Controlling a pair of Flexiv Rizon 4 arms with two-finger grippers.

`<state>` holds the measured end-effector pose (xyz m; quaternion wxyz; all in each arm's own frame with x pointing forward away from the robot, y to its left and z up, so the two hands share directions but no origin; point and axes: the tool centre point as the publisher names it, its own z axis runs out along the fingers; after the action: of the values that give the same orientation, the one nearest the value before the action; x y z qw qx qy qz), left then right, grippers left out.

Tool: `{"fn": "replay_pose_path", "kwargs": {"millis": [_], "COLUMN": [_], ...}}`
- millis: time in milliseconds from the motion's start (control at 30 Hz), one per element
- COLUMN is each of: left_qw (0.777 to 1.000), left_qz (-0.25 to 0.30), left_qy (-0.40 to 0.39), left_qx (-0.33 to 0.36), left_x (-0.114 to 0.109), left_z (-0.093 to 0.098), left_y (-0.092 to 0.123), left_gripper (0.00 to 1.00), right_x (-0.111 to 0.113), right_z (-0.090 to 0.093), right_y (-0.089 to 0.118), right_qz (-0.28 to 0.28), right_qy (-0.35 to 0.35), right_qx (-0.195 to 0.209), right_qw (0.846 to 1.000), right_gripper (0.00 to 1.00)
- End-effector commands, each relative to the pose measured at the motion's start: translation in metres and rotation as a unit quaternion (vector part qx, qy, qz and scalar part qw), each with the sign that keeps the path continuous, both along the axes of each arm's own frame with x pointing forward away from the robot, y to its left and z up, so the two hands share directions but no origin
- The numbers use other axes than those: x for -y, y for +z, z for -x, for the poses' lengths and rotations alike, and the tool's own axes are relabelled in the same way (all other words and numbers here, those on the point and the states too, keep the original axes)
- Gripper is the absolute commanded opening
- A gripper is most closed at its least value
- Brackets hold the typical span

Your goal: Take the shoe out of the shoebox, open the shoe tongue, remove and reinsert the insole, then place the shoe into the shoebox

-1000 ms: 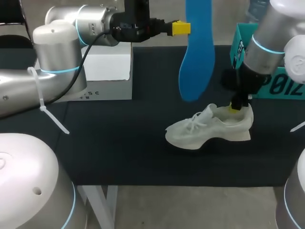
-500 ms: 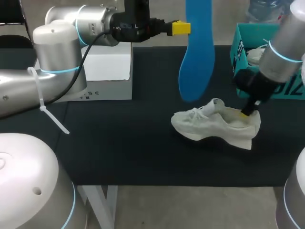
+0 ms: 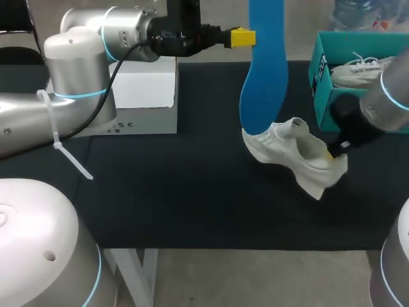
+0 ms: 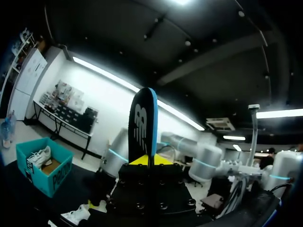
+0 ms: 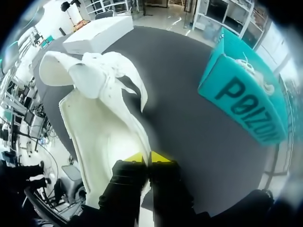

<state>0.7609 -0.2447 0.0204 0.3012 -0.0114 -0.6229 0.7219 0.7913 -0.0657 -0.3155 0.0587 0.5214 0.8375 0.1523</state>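
A white shoe (image 3: pixel 291 153) hangs tilted above the black table, toe up and to the left, heel low. My right gripper (image 3: pixel 332 151) is shut on its heel collar; in the right wrist view the shoe (image 5: pixel 102 118) stretches ahead of the gripper (image 5: pixel 147 158), tongue pulled out. A blue insole (image 3: pixel 263 70) hangs upright above the table, its lower tip close to the shoe's toe. My left gripper (image 3: pixel 244 38) is shut on it; in the left wrist view the insole (image 4: pixel 143 127) stands up from the gripper (image 4: pixel 150 160). The teal shoebox (image 3: pixel 348 70) at the right holds another white shoe (image 3: pixel 361 69).
A white box (image 3: pixel 144 96) stands at the back left of the black table (image 3: pixel 179 192), under my left arm. The teal shoebox (image 5: pixel 246 101) lies ahead and to the side of the right gripper.
My right gripper has lifted the shoe off the table and carried it right and up, tipping the toe toward the insole's tip. The left arm and insole have not moved.
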Motion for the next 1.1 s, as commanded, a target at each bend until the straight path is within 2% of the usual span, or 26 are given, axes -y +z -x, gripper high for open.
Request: {"fn": "replay_pose_path", "kwargs": {"millis": [33, 133, 267, 433, 600, 800, 1100], "left_qw": [1.000, 1.000, 1.000, 1.000, 1.000, 1.000, 1.000], "left_qz": [0.000, 0.000, 0.000, 0.000, 0.000, 0.000, 0.000], "left_qy": [-0.001, -0.001, -0.001, -0.001, -0.001, -0.001, -0.001], "left_qx": [0.000, 0.000, 0.000, 0.000, 0.000, 0.000, 0.000], "left_x": [0.000, 0.000, 0.000, 0.000, 0.000, 0.000, 0.000], "left_z": [0.000, 0.000, 0.000, 0.000, 0.000, 0.000, 0.000], "left_y": [0.000, 0.000, 0.000, 0.000, 0.000, 0.000, 0.000], "left_gripper": [0.00, 0.00, 0.00, 0.00, 0.00, 0.00, 0.00], "right_x": [0.000, 0.000, -0.001, 0.000, -0.002, -0.004, -0.018], "right_z": [0.008, 0.010, 0.026, 0.047, 0.061, 0.073, 0.076], "right_y": [-0.001, -0.003, -0.009, -0.007, -0.011, -0.014, -0.027], "right_qz": [0.003, 0.003, 0.008, -0.015, -0.020, -0.053, -0.065], "right_qy": [-0.024, -0.044, -0.126, -0.198, -0.235, -0.271, -0.306], "right_qx": [0.032, 0.028, 0.029, 0.049, 0.053, 0.059, 0.074], "right_qw": [0.999, 0.999, 0.992, 0.979, 0.970, 0.959, 0.947], "right_gripper": [0.00, 0.00, 0.00, 0.00, 0.00, 0.00, 0.00]}}
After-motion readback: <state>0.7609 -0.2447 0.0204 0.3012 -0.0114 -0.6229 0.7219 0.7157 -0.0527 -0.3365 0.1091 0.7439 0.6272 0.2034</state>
